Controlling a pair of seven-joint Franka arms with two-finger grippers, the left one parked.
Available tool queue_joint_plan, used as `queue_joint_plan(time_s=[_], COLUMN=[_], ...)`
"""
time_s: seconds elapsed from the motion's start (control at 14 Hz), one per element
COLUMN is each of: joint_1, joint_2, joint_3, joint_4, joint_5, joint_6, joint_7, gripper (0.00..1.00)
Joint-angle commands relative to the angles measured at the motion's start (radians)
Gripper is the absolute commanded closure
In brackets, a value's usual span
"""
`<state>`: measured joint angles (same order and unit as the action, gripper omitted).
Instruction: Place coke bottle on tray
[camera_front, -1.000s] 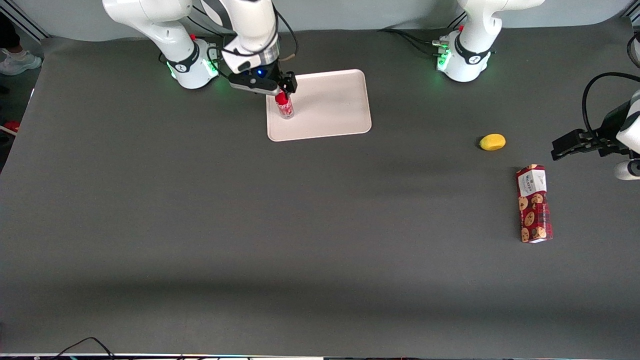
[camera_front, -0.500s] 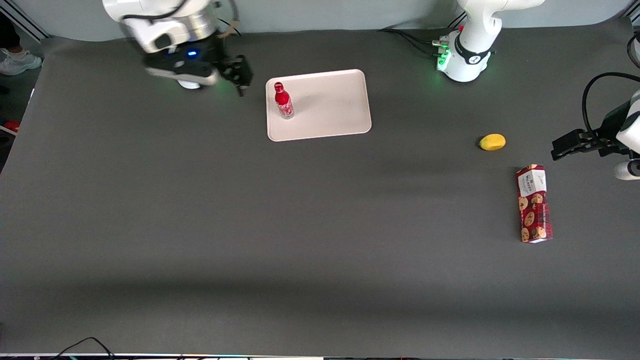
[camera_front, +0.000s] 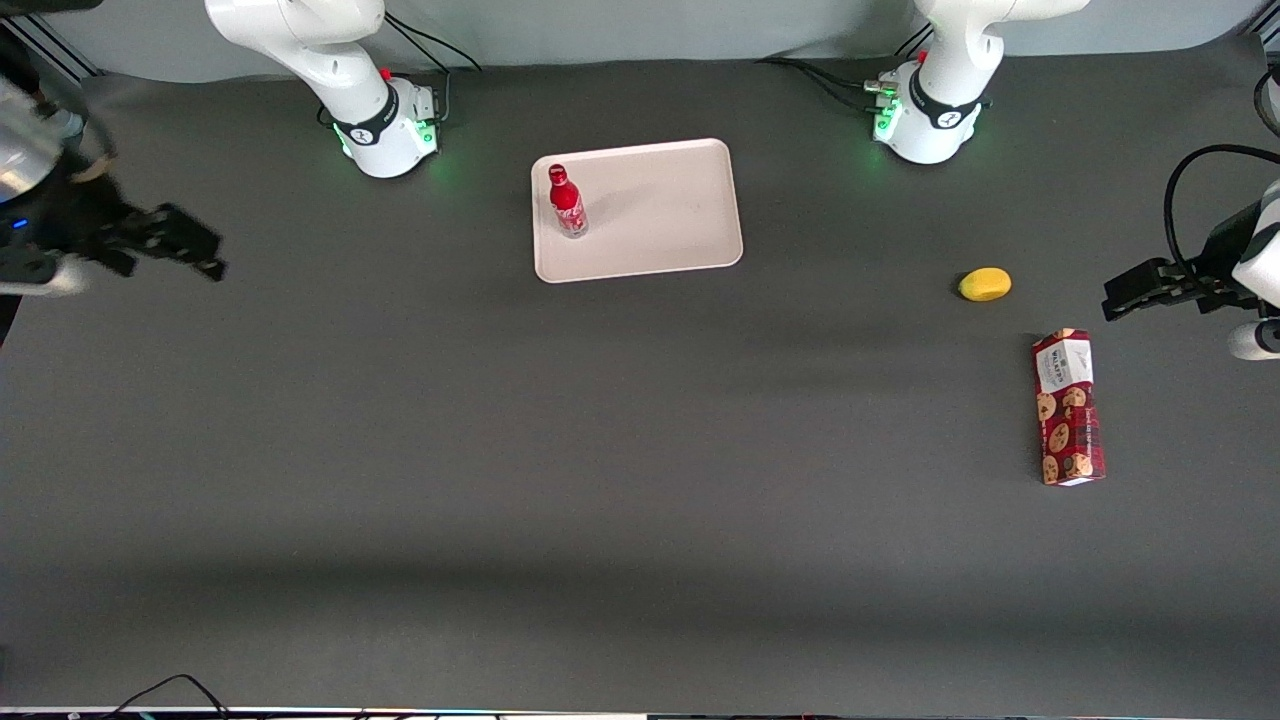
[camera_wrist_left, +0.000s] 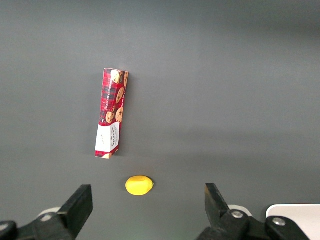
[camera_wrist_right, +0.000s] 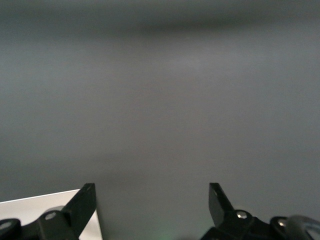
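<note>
Hand (camera_front: 195, 250) spread wide, empty, at working arm's table end | coke bottle (camera_front: 567, 203) upright on tray (camera_front: 660, 215), well apart from hand | placement looks done | you only need to park, nothing left to grasp

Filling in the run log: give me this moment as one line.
coke bottle: upright on tray | claw: open, empty, at working arm's end of table | task: looks done
</note>
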<state>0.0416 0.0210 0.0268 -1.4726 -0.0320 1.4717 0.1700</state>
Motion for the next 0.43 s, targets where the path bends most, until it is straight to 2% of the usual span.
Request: queue_joint_plan(time_s=[0.0, 0.36], joint_1=[0.018, 0.020], joint_2=[0.051, 0.076], joint_3=[-0.074, -0.082], joint_4=[0.015, 0.037], joint_5=[-0.002, 0.018], joint_6=[0.025, 0.038], joint_7=[-0.104, -0.101], gripper=[0.00, 0.00])
